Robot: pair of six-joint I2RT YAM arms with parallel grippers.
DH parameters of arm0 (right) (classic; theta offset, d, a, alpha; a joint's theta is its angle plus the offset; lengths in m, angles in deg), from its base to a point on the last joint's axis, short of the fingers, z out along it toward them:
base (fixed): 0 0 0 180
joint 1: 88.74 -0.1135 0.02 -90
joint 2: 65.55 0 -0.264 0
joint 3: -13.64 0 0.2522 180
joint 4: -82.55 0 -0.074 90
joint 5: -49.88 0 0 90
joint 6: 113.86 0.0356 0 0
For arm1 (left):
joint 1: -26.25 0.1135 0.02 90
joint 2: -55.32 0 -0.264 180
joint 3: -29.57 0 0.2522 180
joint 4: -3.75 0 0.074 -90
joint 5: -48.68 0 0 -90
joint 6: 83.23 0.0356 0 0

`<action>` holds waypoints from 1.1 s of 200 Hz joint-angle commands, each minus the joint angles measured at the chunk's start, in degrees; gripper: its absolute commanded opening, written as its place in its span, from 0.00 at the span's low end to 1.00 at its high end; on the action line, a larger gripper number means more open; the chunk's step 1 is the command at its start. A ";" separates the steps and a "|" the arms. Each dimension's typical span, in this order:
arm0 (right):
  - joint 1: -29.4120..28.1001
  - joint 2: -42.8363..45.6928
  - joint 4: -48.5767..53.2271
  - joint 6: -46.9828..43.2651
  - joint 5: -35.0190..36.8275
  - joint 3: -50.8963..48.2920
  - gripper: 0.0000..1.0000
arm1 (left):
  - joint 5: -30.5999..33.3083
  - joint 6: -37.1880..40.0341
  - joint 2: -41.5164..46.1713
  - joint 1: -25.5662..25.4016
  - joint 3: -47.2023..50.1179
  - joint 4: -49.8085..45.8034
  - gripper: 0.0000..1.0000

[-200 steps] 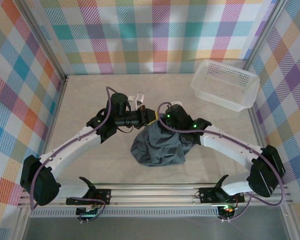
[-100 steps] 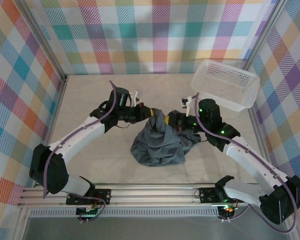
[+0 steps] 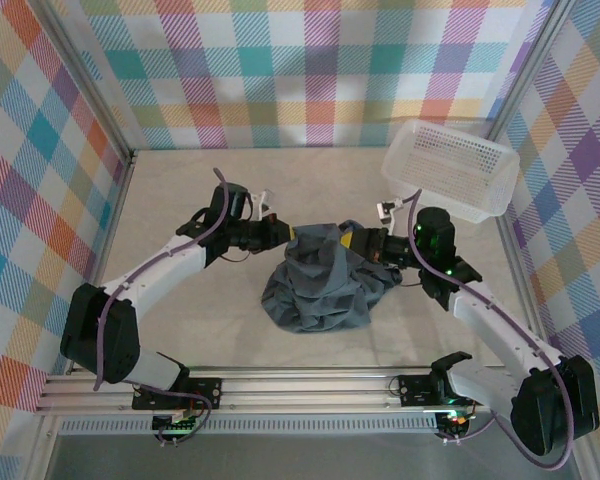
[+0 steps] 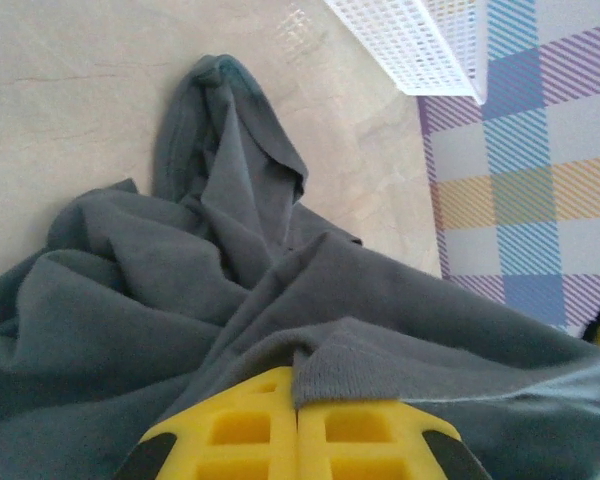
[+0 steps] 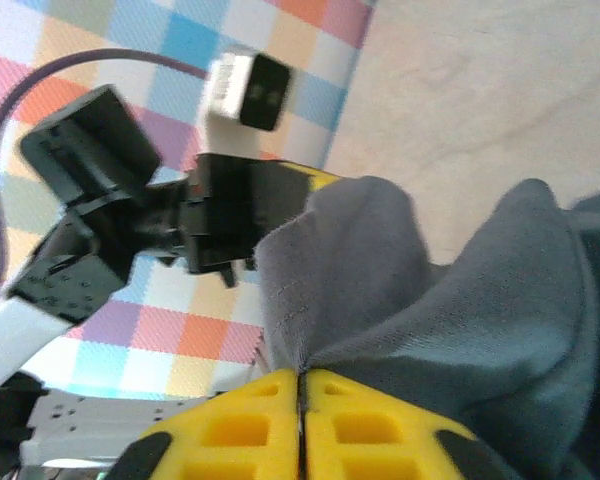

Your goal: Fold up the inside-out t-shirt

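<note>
Slate-grey t-shirt (image 3: 318,290) lies bunched at mid-table (image 3: 170,200) in the top view. Its upper edge is lifted between my left fingers (image 3: 286,236) and my right fingers (image 3: 350,241), and a white basket (image 3: 450,172) stands well apart at far right. Left wrist view: yellow pads pinched on a cloth fold. Right wrist view: pads pressed together, gripping a stitched edge.

Bright even light, soft shadows; overhead view sharp, wrist-view foregrounds slightly blurred
</note>
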 commanded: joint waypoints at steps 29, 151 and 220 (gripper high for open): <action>-3.08 10.60 29.53 -8.05 17.78 4.37 0.29 | -1.21 -8.60 0.72 -8.12 3.29 12.18 0.00; -12.27 -5.56 43.50 3.34 39.48 16.65 0.58 | 3.64 -16.09 5.28 -17.47 3.11 12.78 0.00; -11.55 -14.50 42.36 5.80 39.55 21.69 0.58 | 3.47 -16.05 6.77 -17.45 0.31 11.16 0.00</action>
